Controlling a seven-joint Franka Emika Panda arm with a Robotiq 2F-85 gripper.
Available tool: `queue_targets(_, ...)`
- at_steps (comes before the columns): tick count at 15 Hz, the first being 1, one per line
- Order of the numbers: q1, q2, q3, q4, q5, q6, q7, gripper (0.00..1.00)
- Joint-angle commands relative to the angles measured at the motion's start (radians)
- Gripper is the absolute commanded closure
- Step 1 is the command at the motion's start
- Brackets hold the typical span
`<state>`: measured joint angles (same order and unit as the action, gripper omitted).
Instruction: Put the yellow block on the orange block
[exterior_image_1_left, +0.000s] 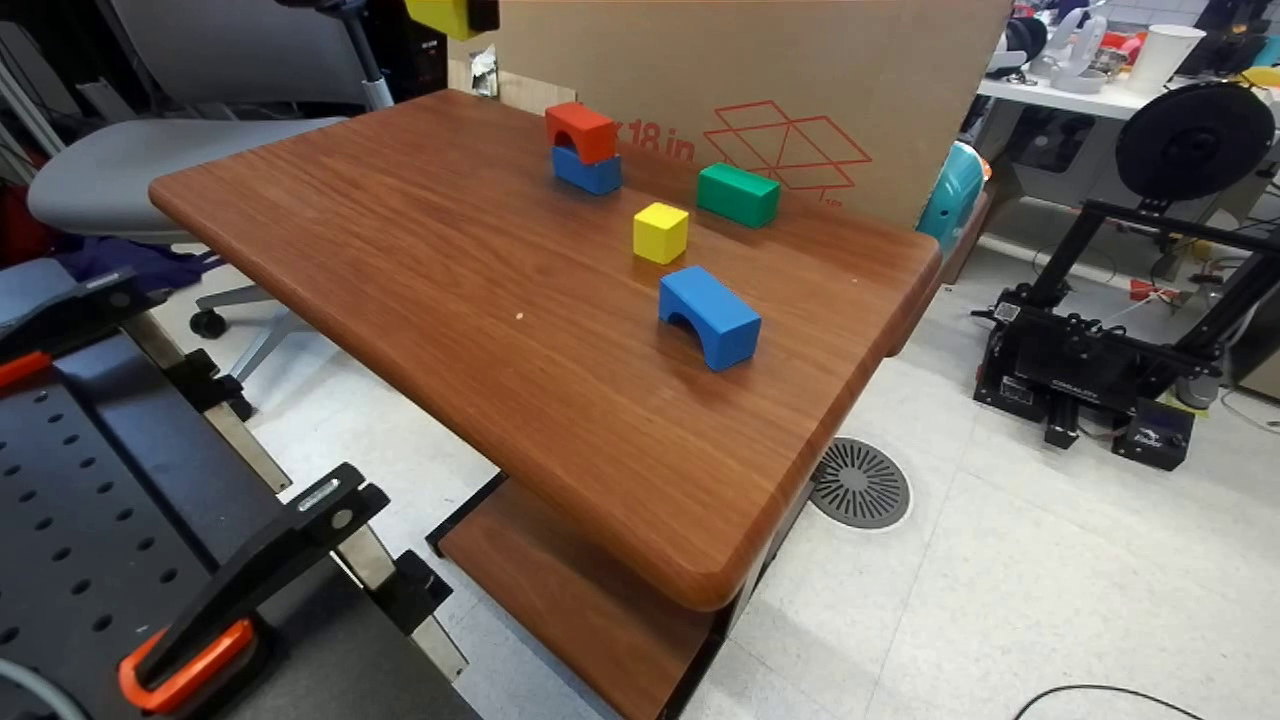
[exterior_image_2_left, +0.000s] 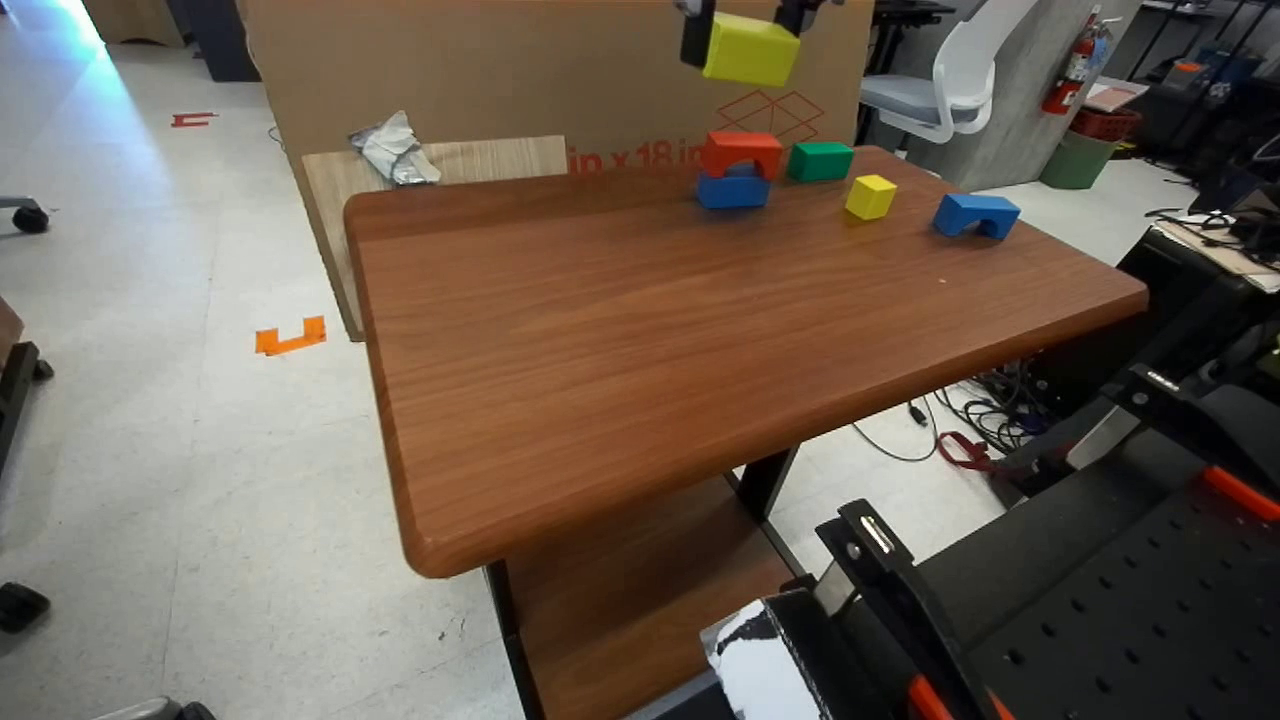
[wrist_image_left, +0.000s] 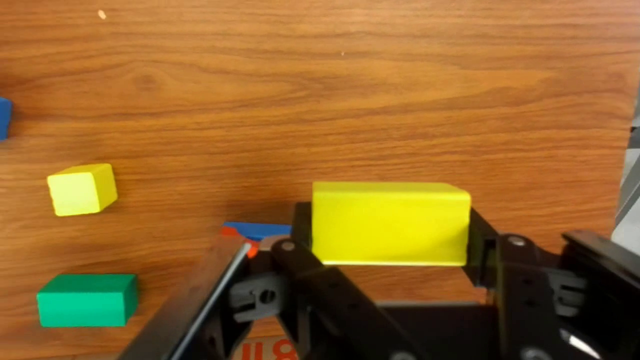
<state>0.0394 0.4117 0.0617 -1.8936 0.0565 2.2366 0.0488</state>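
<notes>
The yellow block (wrist_image_left: 391, 223) is a bright oblong block, held lengthwise between the two fingers of my gripper (wrist_image_left: 390, 232). My gripper is shut on it, well above the tabletop. The yellow block also shows at the top edge in both exterior views (exterior_image_1_left: 440, 15) (exterior_image_2_left: 752, 50). The orange block (exterior_image_1_left: 588, 130) is a red-orange arch on top of a blue block (exterior_image_1_left: 587, 172) near the table's back edge. It also shows in an exterior view (exterior_image_2_left: 742, 148), below the held block. In the wrist view the orange block (wrist_image_left: 252, 248) is mostly hidden behind the left finger.
A yellow cube (exterior_image_1_left: 660, 233), a green block (exterior_image_1_left: 738, 195) and a blue arch (exterior_image_1_left: 710, 318) stand on the brown table (exterior_image_1_left: 420, 260), off to one side of the stack. A large cardboard sheet (exterior_image_1_left: 800, 60) stands upright along the table's back edge, close behind the stack.
</notes>
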Motion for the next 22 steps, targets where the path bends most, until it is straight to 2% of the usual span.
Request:
queue_targets(1,-0.023,-0.008,-0.033,0.015,0.028,-0.034,0.039,0.58)
queue_targets(9,-0.028,0.038,-0.094,0.086,-0.013,-0.084,0.135,0.58)
queue_targets(22,-0.001,0.234,-0.103,0.323,-0.094,-0.153,0.136,0.58)
